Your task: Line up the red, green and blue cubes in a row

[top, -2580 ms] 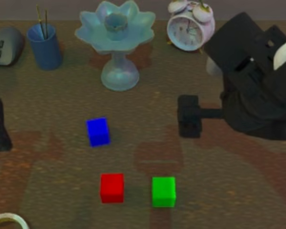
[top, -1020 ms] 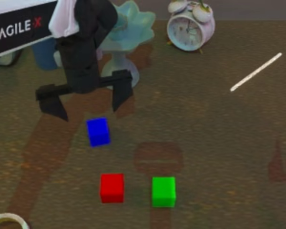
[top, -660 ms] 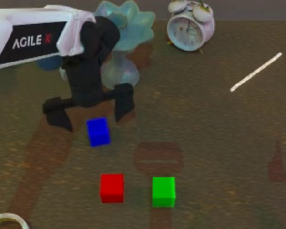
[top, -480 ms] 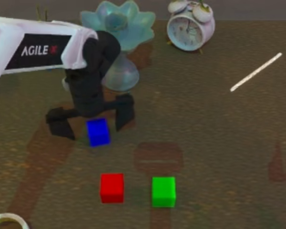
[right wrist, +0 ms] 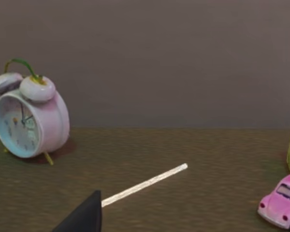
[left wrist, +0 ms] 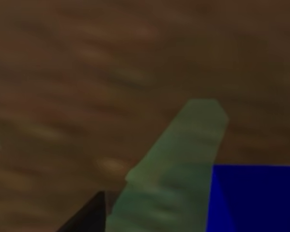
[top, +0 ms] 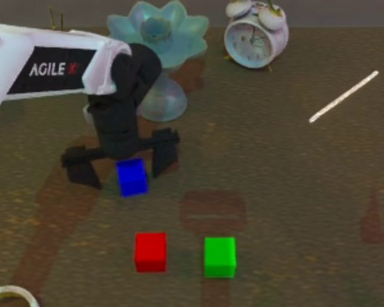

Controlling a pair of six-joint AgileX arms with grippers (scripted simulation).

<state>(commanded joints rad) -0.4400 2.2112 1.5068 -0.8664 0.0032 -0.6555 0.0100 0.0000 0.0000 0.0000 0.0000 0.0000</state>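
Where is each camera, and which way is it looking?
Top view: above the table, looking down; shows the left arm, its claw open around the blue cube, plus the red cube and green cube.
Left wrist view: on the left arm, looking down at the table; one finger tip shows.
Right wrist view: on the right arm, facing the clock; one dark tip shows.
Shared: blue cube in top and left wrist; clock and white stick in top and right wrist.

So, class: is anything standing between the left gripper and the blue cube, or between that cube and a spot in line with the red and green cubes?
Nothing visible. The left gripper hangs open astride the blue cube, one finger on each side. The table between it and the red cube and green cube is bare.
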